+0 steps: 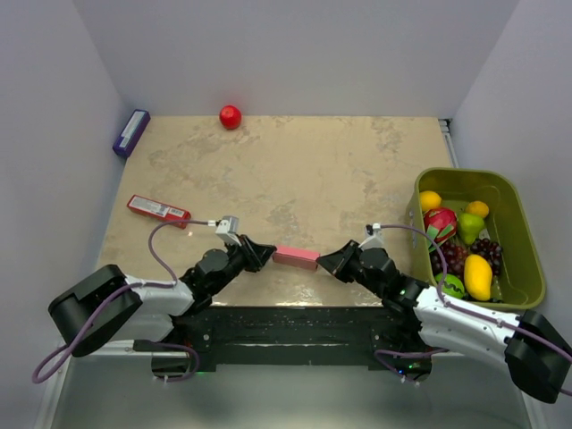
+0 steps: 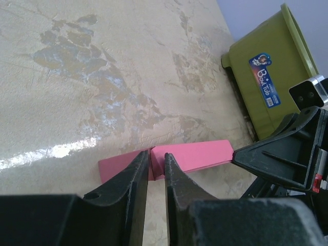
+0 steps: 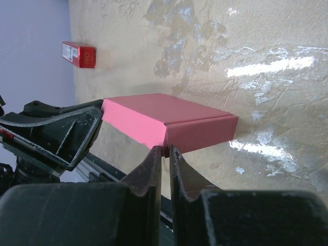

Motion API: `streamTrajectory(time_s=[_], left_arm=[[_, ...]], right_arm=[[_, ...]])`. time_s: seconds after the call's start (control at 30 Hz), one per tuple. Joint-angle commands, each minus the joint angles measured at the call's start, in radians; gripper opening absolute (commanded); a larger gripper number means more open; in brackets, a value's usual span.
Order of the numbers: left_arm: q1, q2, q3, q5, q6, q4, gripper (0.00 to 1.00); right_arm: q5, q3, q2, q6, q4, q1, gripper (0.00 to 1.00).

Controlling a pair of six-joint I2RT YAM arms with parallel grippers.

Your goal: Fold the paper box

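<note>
Pinching from both ends, my left gripper and right gripper each clench narrowly on an edge of the small pink card box. It is held in the air, crisp-cornered, near the front edge of the glossy beige marbled tabletop. Open surface spreads beyond. A narrow red packet lies off left and an olive-green plastic tub stands right.
</note>
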Motion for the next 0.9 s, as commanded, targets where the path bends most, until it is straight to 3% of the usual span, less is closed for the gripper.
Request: streamTrajectory(time_s=[0.0,0.13,0.27,0.57,0.73,0.87], left_arm=[[0.000,0.023,-0.088,0.000,0.011,-0.251,0.23],[0.000,0.016,-0.093,-0.019,0.010,-0.330,0.25],[0.000,0.012,-0.105,-0.026,0.014,-0.371,0.19],[-0.005,0.056,-0.176,-0.014,0.005,-0.308,0.06],[-0.034,0.063,-0.214,-0.035,0.000,-0.214,0.09],[-0.098,-0.019,-0.168,-0.075,0.016,-0.275,0.18]], right_arm=[[0.058,-0.007,0.041,-0.040,-0.116,0.002,0.03],[0.062,0.000,0.058,-0.051,-0.113,0.002,0.03],[0.064,0.008,0.082,-0.057,-0.107,0.002,0.01],[0.079,0.007,0.115,-0.065,-0.073,0.002,0.01],[0.081,-0.012,0.109,-0.112,-0.030,0.002,0.00],[0.069,0.003,0.067,-0.154,-0.066,0.002,0.02]])
